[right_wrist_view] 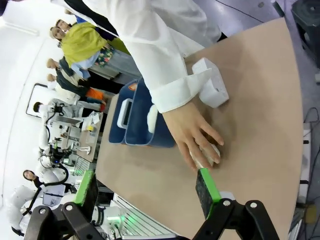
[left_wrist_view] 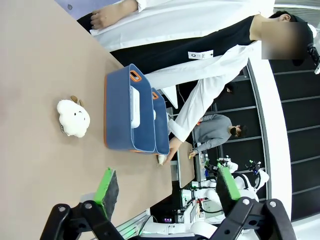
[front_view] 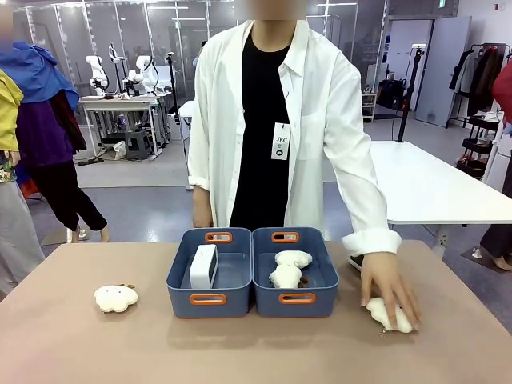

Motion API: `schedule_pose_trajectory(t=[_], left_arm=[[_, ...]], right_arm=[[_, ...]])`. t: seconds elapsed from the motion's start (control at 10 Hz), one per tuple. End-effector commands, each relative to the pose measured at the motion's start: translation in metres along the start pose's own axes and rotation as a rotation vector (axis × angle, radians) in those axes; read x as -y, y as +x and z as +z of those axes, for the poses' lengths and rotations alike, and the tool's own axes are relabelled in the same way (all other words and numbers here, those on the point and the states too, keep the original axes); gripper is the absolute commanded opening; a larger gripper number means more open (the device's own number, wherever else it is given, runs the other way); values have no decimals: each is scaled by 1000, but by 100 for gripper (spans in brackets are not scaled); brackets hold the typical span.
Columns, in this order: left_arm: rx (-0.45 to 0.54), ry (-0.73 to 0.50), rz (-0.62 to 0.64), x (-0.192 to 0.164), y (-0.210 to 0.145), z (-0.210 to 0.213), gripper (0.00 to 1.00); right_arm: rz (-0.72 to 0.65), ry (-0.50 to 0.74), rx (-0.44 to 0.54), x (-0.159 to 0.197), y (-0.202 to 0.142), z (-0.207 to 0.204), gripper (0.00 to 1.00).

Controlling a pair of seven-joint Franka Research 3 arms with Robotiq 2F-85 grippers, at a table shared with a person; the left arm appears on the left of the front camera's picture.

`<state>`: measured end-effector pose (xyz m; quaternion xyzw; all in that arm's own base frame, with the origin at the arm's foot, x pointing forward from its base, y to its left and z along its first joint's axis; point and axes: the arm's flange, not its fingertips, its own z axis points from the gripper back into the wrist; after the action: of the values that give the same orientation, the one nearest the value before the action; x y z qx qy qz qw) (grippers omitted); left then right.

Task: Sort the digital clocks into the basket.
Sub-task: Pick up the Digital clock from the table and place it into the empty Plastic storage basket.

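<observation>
Low in the wrist views, the left gripper (left_wrist_view: 165,190) and right gripper (right_wrist_view: 147,192) are seen with fingers spread and empty, while farther off one digital clock (front_view: 203,266) is stood in the left-of-centre basket (front_view: 182,298) and a second digital clock (right_wrist_view: 212,85) is laid on the table (right_wrist_view: 260,110) beyond the person's hand (right_wrist_view: 192,135).

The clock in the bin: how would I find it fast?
Look mid-table: of the dark-blue pair, the left bin holds the clock, standing on edge. Unlike the fluffy cream toys next door, it is a smooth white box.
</observation>
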<state>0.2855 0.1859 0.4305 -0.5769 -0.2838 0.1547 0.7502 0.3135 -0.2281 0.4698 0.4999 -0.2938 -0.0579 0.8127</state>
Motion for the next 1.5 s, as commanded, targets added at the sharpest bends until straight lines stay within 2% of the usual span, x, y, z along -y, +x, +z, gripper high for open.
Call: schedule_pose_trajectory(t=[0.0, 0.2, 0.4, 0.5, 0.6, 1.4], left_arm=[[-3, -12, -15, 2, 1, 3, 100], [-3, -12, -15, 2, 1, 3, 100], [-3, -12, -15, 2, 1, 3, 100], [-3, -12, -15, 2, 1, 3, 100], [-3, -12, -15, 2, 1, 3, 100], [-3, -12, -15, 2, 1, 3, 100]], right_arm=[[-4, -12, 13, 3, -2, 5, 100], [-26, 14, 77, 8, -5, 37, 100], [-60, -9, 189, 24, -15, 97, 100], [-87, -4, 278, 33, -20, 126, 100], [-85, -2, 303, 35, -21, 134, 100], [39, -83, 175, 13, 2, 101, 100]])
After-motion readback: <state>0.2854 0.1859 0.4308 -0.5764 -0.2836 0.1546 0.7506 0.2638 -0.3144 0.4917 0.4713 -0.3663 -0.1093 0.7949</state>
